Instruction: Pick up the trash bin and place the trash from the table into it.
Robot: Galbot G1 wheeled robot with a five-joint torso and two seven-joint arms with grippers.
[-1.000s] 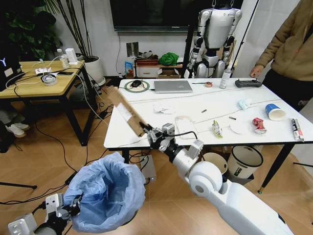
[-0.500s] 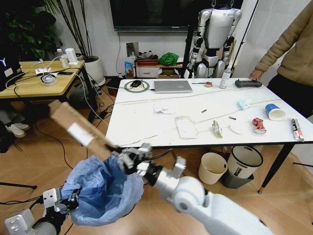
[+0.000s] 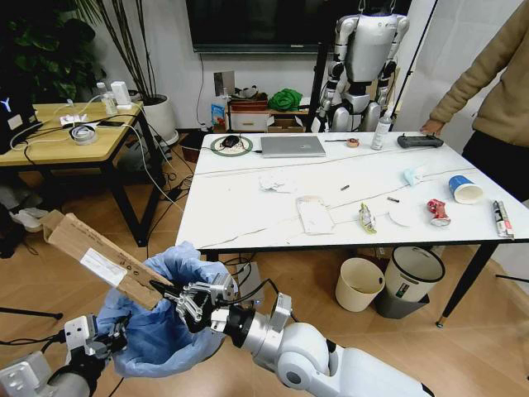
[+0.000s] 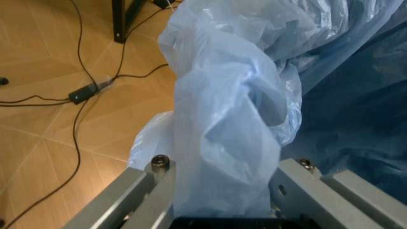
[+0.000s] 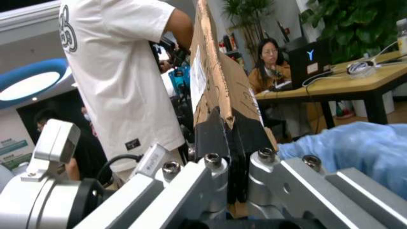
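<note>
**Cardboard held over the blue-lined bin**

Head view: the right gripper [image 3: 169,294] sits low in front of the robot, clamped on one end of a long brown cardboard piece [image 3: 95,258]. The cardboard slants up and away toward the robot's left, its gripped end over the mouth of the trash bin [image 3: 161,331], whose crinkly light-blue bag billows over the rim. The left gripper [image 3: 111,337] is at the bin's near-left side, pinching the bag. Beyond stands the table [image 3: 240,215] with its glossy white top. On it lie crumpled white paper [image 3: 274,181], a flat white packet [image 3: 314,214], a yellowish wrapper [image 3: 366,218], a crushed red can [image 3: 437,212] and a blue-and-white paper cup [image 3: 464,189], all well apart from the bin. A grey laptop [image 3: 292,145] rests at the table's far edge.

Left wrist view: a twisted fold of the blue bag [image 4: 226,138] rises from between the two metal fingers [image 4: 137,188], which are closed on it.

Right wrist view: the fingers [image 5: 210,179] are pressed together on the cardboard's lower end [image 5: 219,95], which stands upright from them; blue bag plastic [image 5: 350,148] lies just beside.
</note>
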